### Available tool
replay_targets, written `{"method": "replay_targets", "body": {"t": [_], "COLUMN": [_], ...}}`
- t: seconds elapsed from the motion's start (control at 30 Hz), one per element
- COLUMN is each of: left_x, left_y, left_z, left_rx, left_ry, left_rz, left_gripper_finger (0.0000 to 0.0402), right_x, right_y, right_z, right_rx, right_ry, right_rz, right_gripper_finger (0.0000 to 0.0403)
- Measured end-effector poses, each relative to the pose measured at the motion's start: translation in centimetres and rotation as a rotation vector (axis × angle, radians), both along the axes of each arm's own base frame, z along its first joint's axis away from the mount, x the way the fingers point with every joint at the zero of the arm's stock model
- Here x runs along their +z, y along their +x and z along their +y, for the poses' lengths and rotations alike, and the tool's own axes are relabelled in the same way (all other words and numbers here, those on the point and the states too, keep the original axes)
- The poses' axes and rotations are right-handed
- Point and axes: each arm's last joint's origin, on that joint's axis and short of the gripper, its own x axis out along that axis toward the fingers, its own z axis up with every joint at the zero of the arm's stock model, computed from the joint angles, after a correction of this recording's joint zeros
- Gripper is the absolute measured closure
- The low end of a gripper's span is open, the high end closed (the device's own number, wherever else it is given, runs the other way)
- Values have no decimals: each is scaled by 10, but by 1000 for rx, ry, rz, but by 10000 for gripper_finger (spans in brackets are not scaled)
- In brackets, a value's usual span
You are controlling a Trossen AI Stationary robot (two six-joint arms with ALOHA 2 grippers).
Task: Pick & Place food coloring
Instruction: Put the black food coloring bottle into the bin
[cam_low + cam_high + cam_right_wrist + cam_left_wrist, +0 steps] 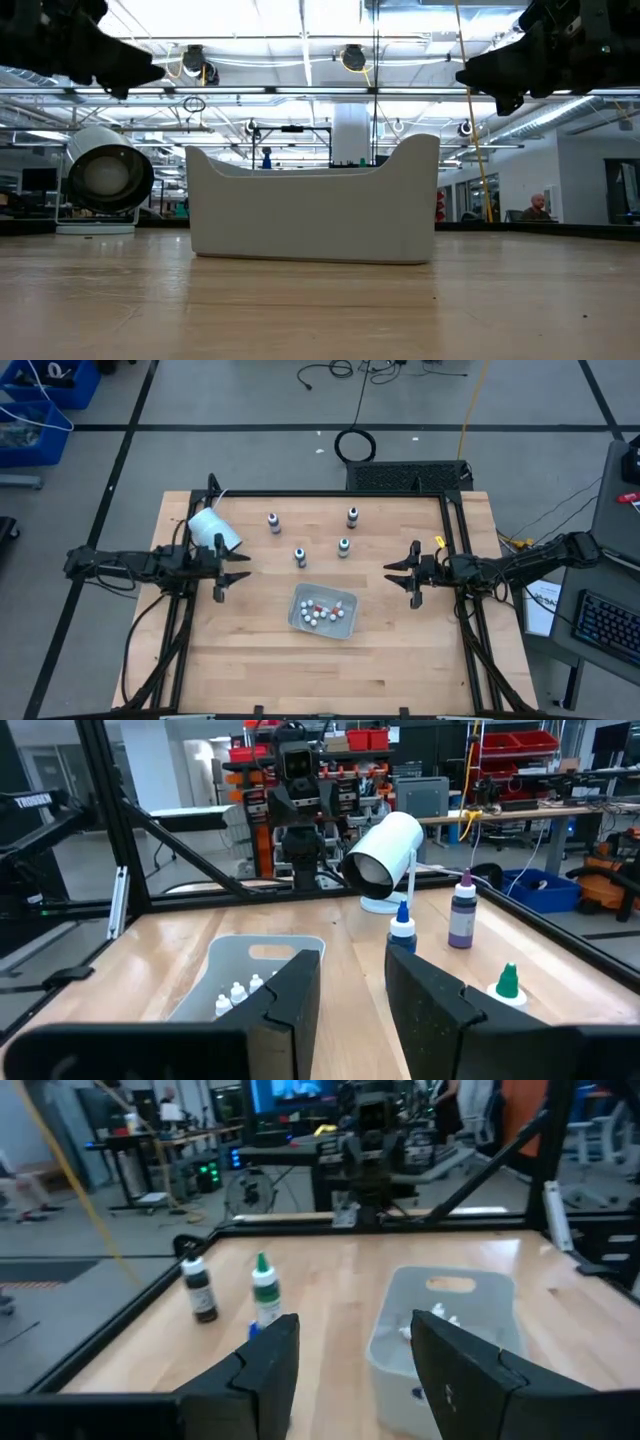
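Note:
Several small food coloring bottles stand upright on their bases on the wooden table: two at the back (pixel 273 522) (pixel 352 517) and two nearer the middle (pixel 299 556) (pixel 343 547). My left gripper (pixel 243 567) hovers open at the left, level, pointing toward the bottles, with nothing between its fingers (pixel 270 1370). My right gripper (pixel 392 573) hovers open at the right, facing it, and is also empty (pixel 350 1000). The left wrist view shows a dark bottle (pixel 200 1290) and a green-capped one (pixel 265 1292). The right wrist view shows blue (pixel 402 928), pink-purple (pixel 463 915) and green (pixel 507 982) ones.
A white bin (pixel 323 611) (pixel 315 205) holding small white and red pieces sits between the grippers, toward the near edge. A large white lamp stands at the far left. A black frame (pixel 300 494) edges the table.

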Motion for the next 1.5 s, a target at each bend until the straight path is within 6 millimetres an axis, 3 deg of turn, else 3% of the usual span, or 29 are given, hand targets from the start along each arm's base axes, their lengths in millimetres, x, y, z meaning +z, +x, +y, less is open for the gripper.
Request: {"method": "replay_targets", "body": {"t": [0.57,0.97,1.27,1.37,1.5], "left_x": [-14,-7,-36,-36,-37], "left_y": [-28,-26,-12,-11,-11], "left_z": [4,5,4,3,4], "left_rx": [49,100,88,71,92], "left_ry": [-20,-7,-17,-17,-13], "left_rz": [69,-27,-114,-121,-112], "left_gripper_finger": [206,206,206,206,206], "right_x": [0,-11,-14,-4,34], "right_y": [0,-4,-7,0,19], "right_z": [0,-1,-4,-7,-18], "right_rx": [0,0,-83,-167,-256], "right_ry": [-10,-14,28,16,0], "right_rz": [1,12,-52,59,261], "right_gripper_finger": [298,298,298,298,298]}}
